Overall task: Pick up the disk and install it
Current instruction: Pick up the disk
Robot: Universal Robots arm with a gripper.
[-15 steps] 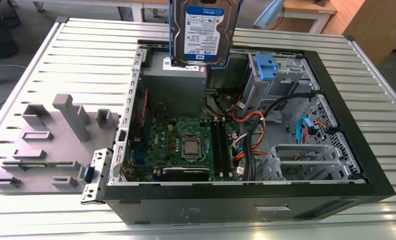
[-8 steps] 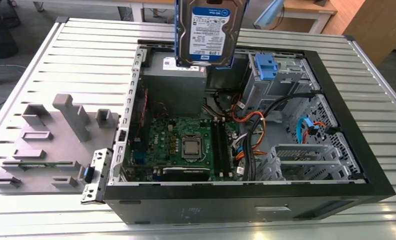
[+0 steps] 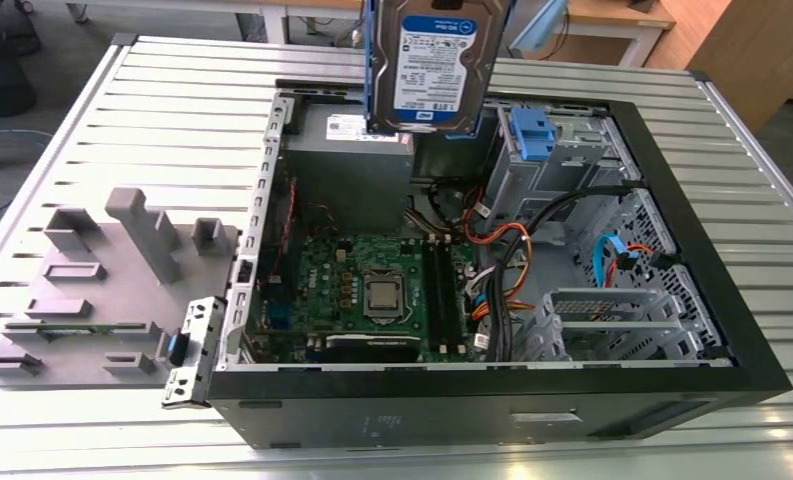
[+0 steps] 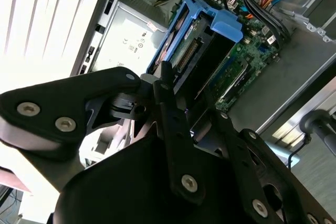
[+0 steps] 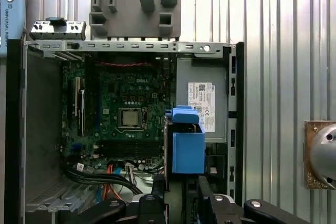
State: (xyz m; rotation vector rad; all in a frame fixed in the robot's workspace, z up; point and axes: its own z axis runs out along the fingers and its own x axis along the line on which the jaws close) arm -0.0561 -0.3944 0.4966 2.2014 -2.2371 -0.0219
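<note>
Disk [image 3: 434,62]: one, held by gripper [image 4: 186,83] above one open case [image 3: 410,415].

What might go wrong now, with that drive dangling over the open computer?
1. The disk hangs from the jaws above the open case. If the grip slipped, it would likely drop onto the motherboard or the grey box.
2. Loose cables lie beside the drive cage. The disk's blue rails could snag on them, or catch the cage's edge, on the way down.
</note>
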